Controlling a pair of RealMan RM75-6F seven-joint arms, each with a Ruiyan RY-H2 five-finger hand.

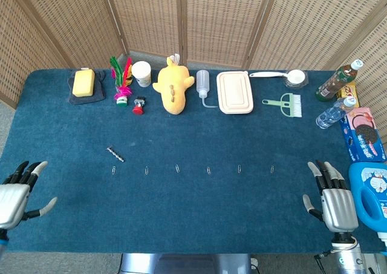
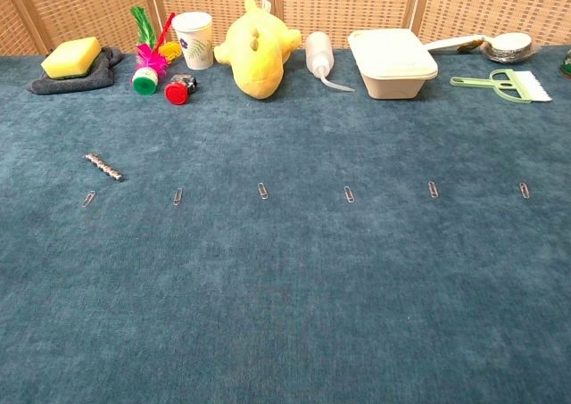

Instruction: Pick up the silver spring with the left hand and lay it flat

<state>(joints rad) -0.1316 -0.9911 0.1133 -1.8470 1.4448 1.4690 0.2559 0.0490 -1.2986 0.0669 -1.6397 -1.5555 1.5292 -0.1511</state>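
The silver spring (image 1: 115, 153) lies flat on the blue cloth at the left, also seen in the chest view as the spring (image 2: 103, 166), just above the leftmost paper clip (image 1: 113, 169). My left hand (image 1: 16, 193) is at the table's near left corner, fingers spread, holding nothing, well away from the spring. My right hand (image 1: 332, 198) hovers open at the near right edge. Neither hand shows in the chest view.
A row of several paper clips (image 1: 177, 168) crosses the middle. Along the back stand a yellow sponge (image 1: 83, 82), shuttlecock (image 1: 123, 80), paper cup (image 1: 141, 73), yellow plush toy (image 1: 172, 87), squeeze bottle (image 1: 202, 84), lunch box (image 1: 234, 92) and brush (image 1: 286, 104). Bottles and a blue detergent jug (image 1: 370, 192) line the right edge.
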